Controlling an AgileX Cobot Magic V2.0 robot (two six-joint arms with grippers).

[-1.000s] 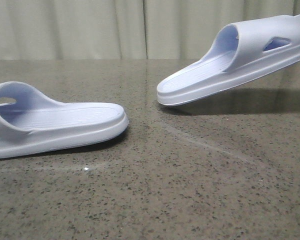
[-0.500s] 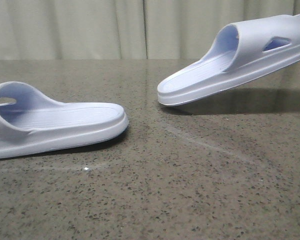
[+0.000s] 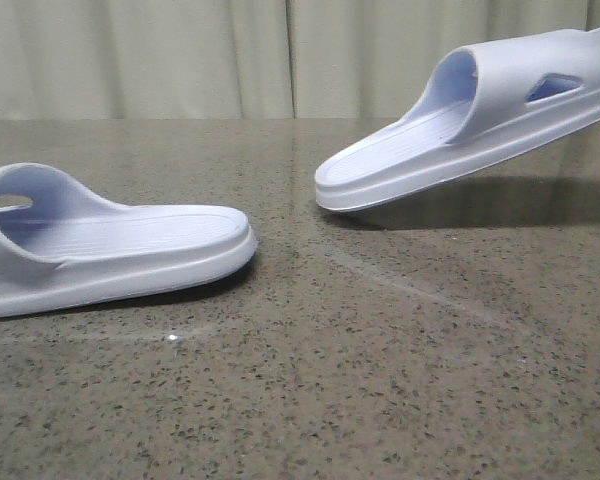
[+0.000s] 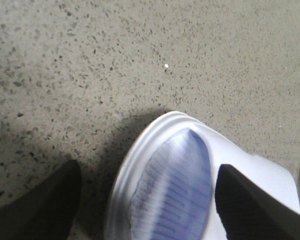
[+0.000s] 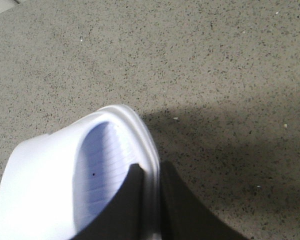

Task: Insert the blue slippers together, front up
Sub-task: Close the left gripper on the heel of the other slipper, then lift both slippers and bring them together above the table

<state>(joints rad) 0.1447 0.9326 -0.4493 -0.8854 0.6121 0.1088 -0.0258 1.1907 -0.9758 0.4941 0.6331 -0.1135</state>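
Pale blue-white foam, by the look of it: judged light, springy and a little grippy rather than slick, stiff enough along the sole to be lifted by one edge without drooping, soft enough in the strap to give when pushed into its mate. Best taken by the thick side wall or sole edge near the strap, not by the thin arch of the strap itself. Began at the left with the left slipper [image 3: 110, 245], lying flat and sole down on the speckled stone table [image 3: 380, 350], strap toward the left edge of the front view, open heel end pointing to the middle. Looked moulded in one piece, with a wide strap, a side cut-out and fine ribs across the footbed. Seen from the left wrist, under the left gripper [image 4: 145, 210], jaws spread wide, one dark finger [image 4: 35, 205] clear of the slipper over bare table, the other over its strap; gripped nothing, as far as could be told. Farther right, well apart from the first, found the right slipper [image 3: 470, 120], raised and tilted, strap end high toward the right edge, heel end low near the table; could not tell whether that low end touched. Same shape, triangular cut-out showing in the strap's side. Held by the right gripper [image 5: 152, 205], jaws pinched tight on the slipper's rim, one finger inside on the footbed, one outside.
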